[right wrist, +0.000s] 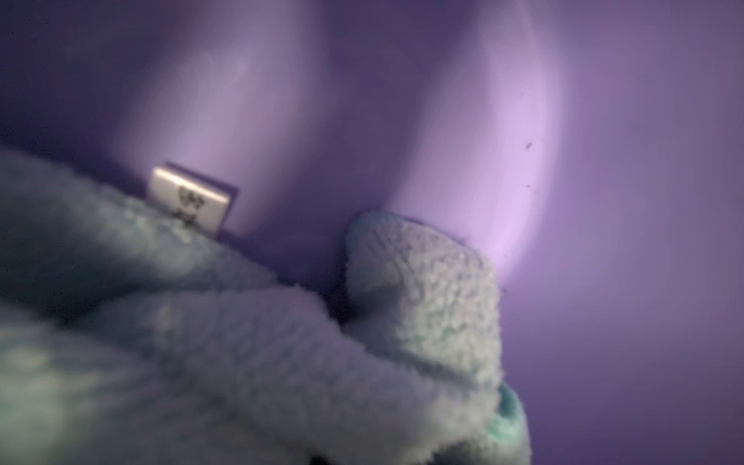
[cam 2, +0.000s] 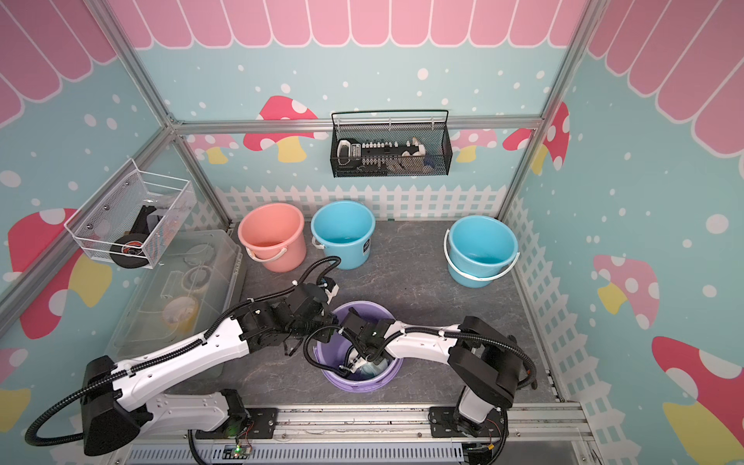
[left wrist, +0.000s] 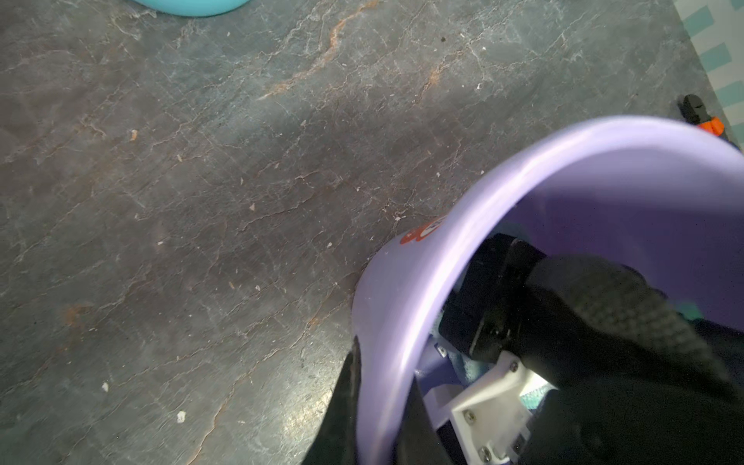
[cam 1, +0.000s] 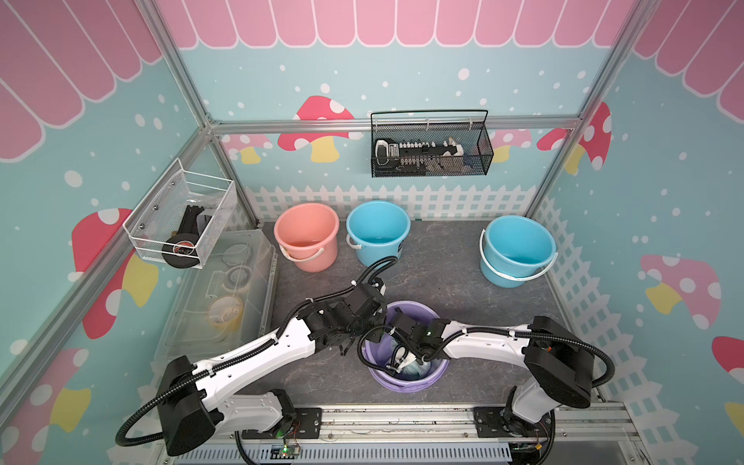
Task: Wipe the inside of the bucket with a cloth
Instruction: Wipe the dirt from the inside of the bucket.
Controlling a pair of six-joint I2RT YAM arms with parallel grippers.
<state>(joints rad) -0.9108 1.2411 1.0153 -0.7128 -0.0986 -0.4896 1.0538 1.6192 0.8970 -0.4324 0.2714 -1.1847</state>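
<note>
Standing near the middle of the counter's [cam 1: 443,273] front edge, the purple bucket [cam 1: 402,387] is seen upright in both top views, with both arms brought together over its mouth. The left pincer [cam 1: 354,344] is set at the rim [left wrist: 402,322] on the side towards the counter's left edge. In the left wrist view the rim is seen passing between the two dark fingers [left wrist: 346,402], one outside the wall and one inside, so the jaws are closed narrowly on the plastic. This hold is judged to brace the bucket, so that it is not pushed or turned across the counter while the inside is rubbed.

The right pincer [cam 1: 404,364] is lowered deep into the bucket, on the side nearest the front edge. Its fingertips cannot be made out in the right wrist view, being buried in the cloth [right wrist: 282,342], but it is taken to be fully closed with the cloth bunched in its grip. The pale aqua cloth is pressed low against the inner wall, with a folded corner and a small white label [right wrist: 189,201] touching the purple plastic. It is held crumpled rather than spread, presumably so that a thick pad meets the wall.

A pink bucket [cam 1: 306,235] and a blue bucket [cam 1: 378,233] are stood side by side along the rear edge, and another blue one [cam 1: 517,249] towards the right rear corner, all well apart from the work.
</note>
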